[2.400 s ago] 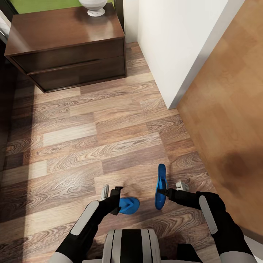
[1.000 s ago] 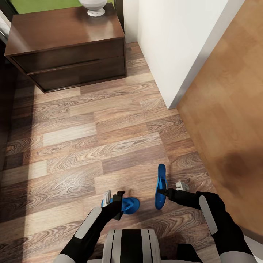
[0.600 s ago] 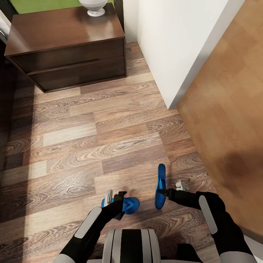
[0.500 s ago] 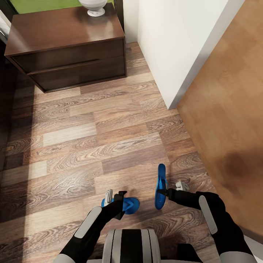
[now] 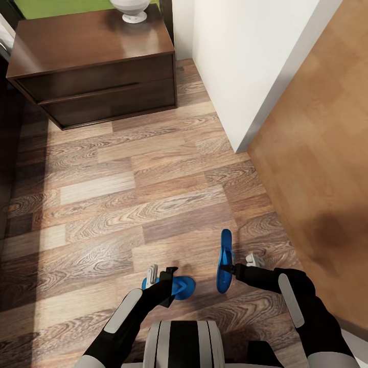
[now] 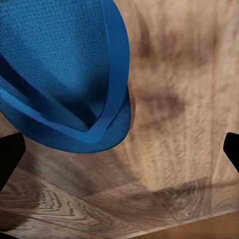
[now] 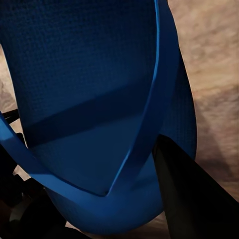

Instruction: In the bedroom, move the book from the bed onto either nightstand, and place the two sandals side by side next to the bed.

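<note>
Nearest the robot's trunk, the left gripper (image 5: 159, 278) hangs over the wood plank floor (image 5: 128, 204) with its fingers spread wide; in the left wrist view the dark fingertips (image 6: 10, 154) stand far apart at either edge, clear of the left sandal (image 6: 64, 74). That blue flip-flop lies flat on the floor just beside the gripper (image 5: 180, 287). Slightly further out, the right gripper (image 5: 234, 267) is pinching the right sandal (image 5: 224, 260), which stands on edge, its sole turned sideways; the right wrist view shows one dark finger (image 7: 191, 194) pressed against the blue sole (image 7: 94, 99). The two sandals are near each other but not aligned. To the right, a white wall (image 5: 245, 56) ends in a corner. Farthest off stands a dark brown nightstand (image 5: 97, 66) with two drawers, carrying a white vessel (image 5: 130, 9) at its back edge.
</note>
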### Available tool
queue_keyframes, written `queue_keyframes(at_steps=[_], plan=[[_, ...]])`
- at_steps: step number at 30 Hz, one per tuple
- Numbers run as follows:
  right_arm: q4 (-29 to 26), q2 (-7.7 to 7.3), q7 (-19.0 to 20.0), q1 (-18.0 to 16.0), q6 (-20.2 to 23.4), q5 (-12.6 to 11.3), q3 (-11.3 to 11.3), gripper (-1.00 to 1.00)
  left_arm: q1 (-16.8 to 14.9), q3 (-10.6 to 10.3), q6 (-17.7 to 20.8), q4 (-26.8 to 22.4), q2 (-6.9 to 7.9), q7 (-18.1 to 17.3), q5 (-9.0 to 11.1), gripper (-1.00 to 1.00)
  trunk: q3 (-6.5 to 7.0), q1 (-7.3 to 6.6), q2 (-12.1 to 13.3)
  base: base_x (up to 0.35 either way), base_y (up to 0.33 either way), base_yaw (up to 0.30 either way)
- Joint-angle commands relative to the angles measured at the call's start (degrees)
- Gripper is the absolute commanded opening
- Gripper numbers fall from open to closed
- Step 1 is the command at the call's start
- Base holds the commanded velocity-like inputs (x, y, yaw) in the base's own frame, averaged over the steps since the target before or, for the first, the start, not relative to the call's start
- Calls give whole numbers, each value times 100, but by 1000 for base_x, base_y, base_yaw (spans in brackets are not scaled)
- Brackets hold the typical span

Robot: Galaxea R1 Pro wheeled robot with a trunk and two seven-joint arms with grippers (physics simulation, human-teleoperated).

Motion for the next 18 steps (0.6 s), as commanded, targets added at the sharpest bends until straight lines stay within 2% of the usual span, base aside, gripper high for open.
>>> queue_keyframes(at_steps=[1, 9, 18], plan=[[-2, 1, 49, -2, 24, 36, -9, -100, -1, 2, 6, -7, 0, 30, 22, 100, -25, 2, -3, 0, 0, 0], [-4, 1, 52, -2, 24, 35, -9, -100, -1, 2, 5, -7, 0, 35, 22, 100, -202, 22, -13, 0, 0, 0], [-27, 1, 50, -2, 24, 37, -3, -100, -1, 2, 11, -73, 3, 39, 22, 100, -202, 22, -13, 0, 0, 0]])
